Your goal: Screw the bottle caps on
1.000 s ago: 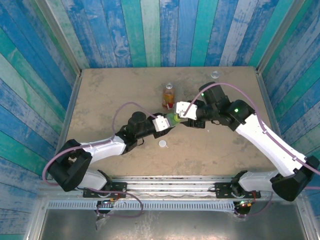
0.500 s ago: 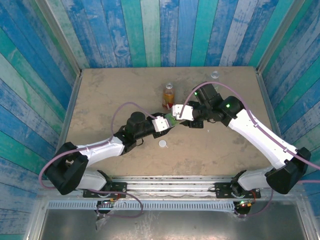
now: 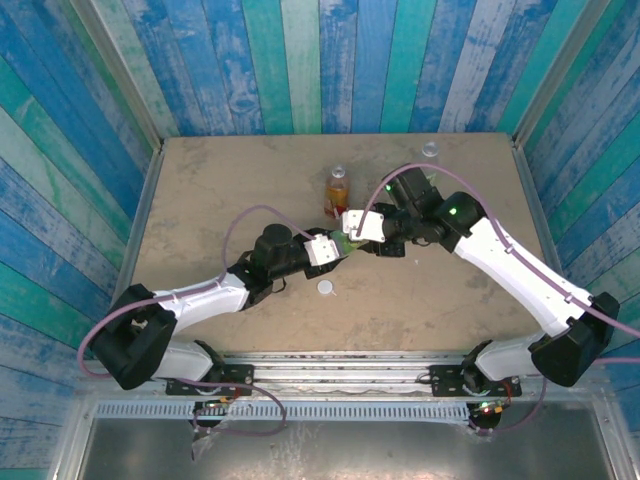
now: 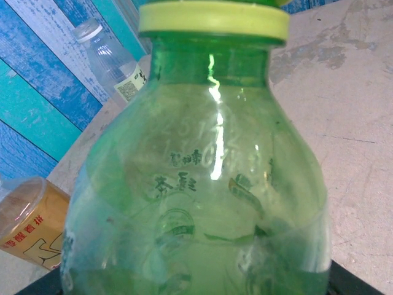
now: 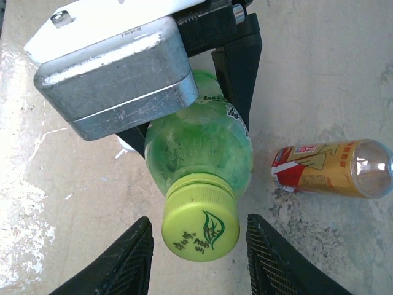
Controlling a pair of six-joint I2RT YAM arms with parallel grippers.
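Left end effector [image 3: 338,247] clamped on the green bottle [image 5: 199,144]. Yellow-green cap [image 5: 199,230] sits on the bottle neck. Right end effector [image 5: 199,224] at the cap, fingers [image 5: 138,258] spread to either side, gaps visible. Amber bottle [image 5: 331,167] stands on the table [image 5: 319,74] just beyond both end effectors. White cap [image 3: 325,287] lies near, on the base side of the left end effector.

The amber bottle [image 3: 338,190] stands just behind the green bottle [image 5: 199,144], and a loose white cap [image 3: 325,288] lies near in front. Leftward the worktop [image 3: 210,180] is open; a clear bottle [image 3: 430,150] stands at its back right edge.
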